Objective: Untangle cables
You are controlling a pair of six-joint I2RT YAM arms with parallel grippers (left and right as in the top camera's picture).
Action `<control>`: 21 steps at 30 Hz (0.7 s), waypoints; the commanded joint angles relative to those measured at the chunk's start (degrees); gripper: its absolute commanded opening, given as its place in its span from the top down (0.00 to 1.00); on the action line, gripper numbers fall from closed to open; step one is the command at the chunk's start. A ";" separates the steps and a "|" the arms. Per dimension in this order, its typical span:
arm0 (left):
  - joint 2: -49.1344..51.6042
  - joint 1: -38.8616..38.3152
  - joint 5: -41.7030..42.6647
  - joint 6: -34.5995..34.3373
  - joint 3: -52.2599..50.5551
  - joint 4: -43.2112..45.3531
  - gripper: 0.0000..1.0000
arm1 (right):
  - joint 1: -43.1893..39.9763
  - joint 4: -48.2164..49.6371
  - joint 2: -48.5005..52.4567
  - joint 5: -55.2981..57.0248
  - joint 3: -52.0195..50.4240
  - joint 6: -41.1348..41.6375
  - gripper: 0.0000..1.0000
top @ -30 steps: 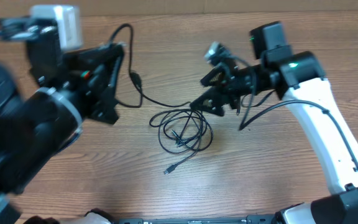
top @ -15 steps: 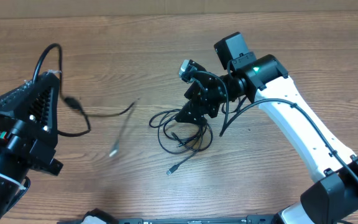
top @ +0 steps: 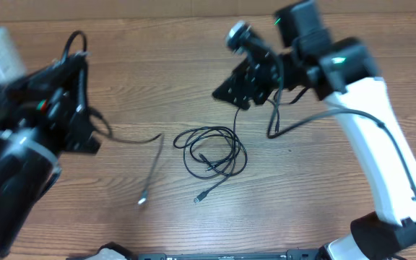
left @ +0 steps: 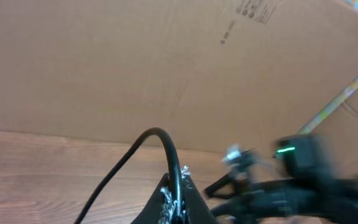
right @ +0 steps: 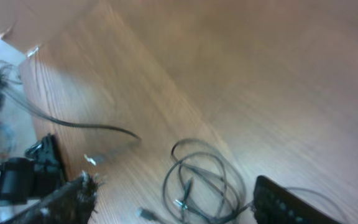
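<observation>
We see the left gripper (left: 178, 202) clamped on one cable (top: 132, 139), its plug (top: 142, 201) dangling in the air left of the looped bundle (top: 211, 152). The right gripper (top: 231, 97) hovers beyond the bundle, jaws apart. We judge it best to pin the loops first, then draw the cable leftward slowly.

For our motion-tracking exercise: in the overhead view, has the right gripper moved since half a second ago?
Yes. The right gripper has drawn back toward the far edge of the table, off the coiled cables, which stayed put.
</observation>
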 commanded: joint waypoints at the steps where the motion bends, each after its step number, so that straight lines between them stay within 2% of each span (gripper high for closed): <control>1: 4.70 0.37 1.01 -0.24 -0.07 3.13 0.96 | 1.29 -4.63 -2.56 1.05 13.35 2.19 0.16; 5: 6.99 0.39 16.83 -1.99 -0.07 13.03 0.96 | 2.49 -6.54 -2.56 1.09 20.28 0.66 0.09; 12: 6.58 0.39 38.97 -13.53 -0.04 30.71 0.96 | 2.49 -7.93 -2.10 1.05 20.52 -2.67 0.09; 21: 5.75 2.03 52.65 -25.05 -0.07 36.59 0.96 | 2.49 -7.61 -2.05 0.90 20.52 -4.87 0.09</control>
